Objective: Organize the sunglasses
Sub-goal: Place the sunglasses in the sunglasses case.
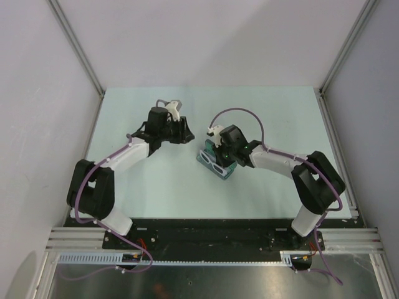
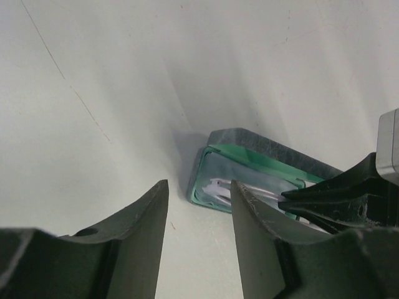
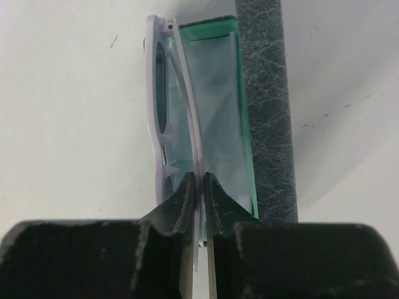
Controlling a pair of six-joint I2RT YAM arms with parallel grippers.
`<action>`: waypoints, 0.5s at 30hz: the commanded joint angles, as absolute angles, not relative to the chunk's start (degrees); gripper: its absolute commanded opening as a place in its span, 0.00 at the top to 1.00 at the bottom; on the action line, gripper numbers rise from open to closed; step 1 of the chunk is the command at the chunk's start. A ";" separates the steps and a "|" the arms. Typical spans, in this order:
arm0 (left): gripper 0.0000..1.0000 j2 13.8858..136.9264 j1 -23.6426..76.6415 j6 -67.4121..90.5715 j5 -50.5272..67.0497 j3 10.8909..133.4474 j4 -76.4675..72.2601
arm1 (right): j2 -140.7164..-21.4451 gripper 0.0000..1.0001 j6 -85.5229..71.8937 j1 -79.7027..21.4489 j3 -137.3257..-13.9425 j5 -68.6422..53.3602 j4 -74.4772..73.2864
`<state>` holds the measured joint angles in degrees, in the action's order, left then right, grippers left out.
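we're seeing sunglasses (image 3: 151, 93): white frame, faint lilac tint, dark lenses. case (image 3: 268, 124): mottled grey outside, bright green lining. cloth (image 3: 215, 124) looks pale grey-blue to us. black on left gripper (image 2: 199, 205) and right gripper (image 3: 198, 187), cables (image 1: 240, 112) purple, table (image 1: 187, 193) pale minty white.

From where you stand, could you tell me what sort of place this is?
Most likely a robotics lab test cell: a pale table boxed in by plain panels on aluminium posts, left arm and right arm bolted at its near edge, sunglasses and a grey case as workpieces.
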<state>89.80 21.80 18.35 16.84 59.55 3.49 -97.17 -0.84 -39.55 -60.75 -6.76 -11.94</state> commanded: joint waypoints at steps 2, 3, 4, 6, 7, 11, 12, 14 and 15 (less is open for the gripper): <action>0.50 87.80 23.02 20.92 18.37 57.66 1.58 | -98.44 1.00 1.84 -39.81 -60.91 -4.92 -9.49; 0.49 87.80 23.20 21.00 18.28 57.48 1.32 | -98.96 1.00 1.85 -39.81 -60.91 -5.18 -9.32; 0.48 87.89 23.29 21.18 18.11 57.31 1.23 | -99.05 1.00 2.11 -39.81 -61.00 -5.45 -9.23; 0.48 87.89 23.82 21.44 18.19 56.78 0.70 | -99.58 1.00 2.11 -39.81 -61.00 -5.97 -9.05; 0.48 87.98 23.82 21.71 18.02 56.69 0.36 | -99.75 1.00 2.20 -39.90 -61.00 -6.67 -9.14; 0.47 88.15 23.91 22.06 18.37 56.25 0.26 | -100.11 1.00 2.20 -39.99 -60.91 -7.91 -9.14; 0.46 88.15 23.91 22.06 18.37 56.25 0.18 | -100.19 1.00 2.20 -39.99 -61.00 -8.00 -9.05; 0.46 88.33 23.91 22.15 18.63 56.16 0.26 | -100.37 1.00 2.20 -39.90 -60.91 -8.52 -9.05; 0.46 88.50 23.99 22.15 18.72 56.16 -1.30 | -100.55 1.00 2.28 -39.90 -60.91 -8.79 -9.05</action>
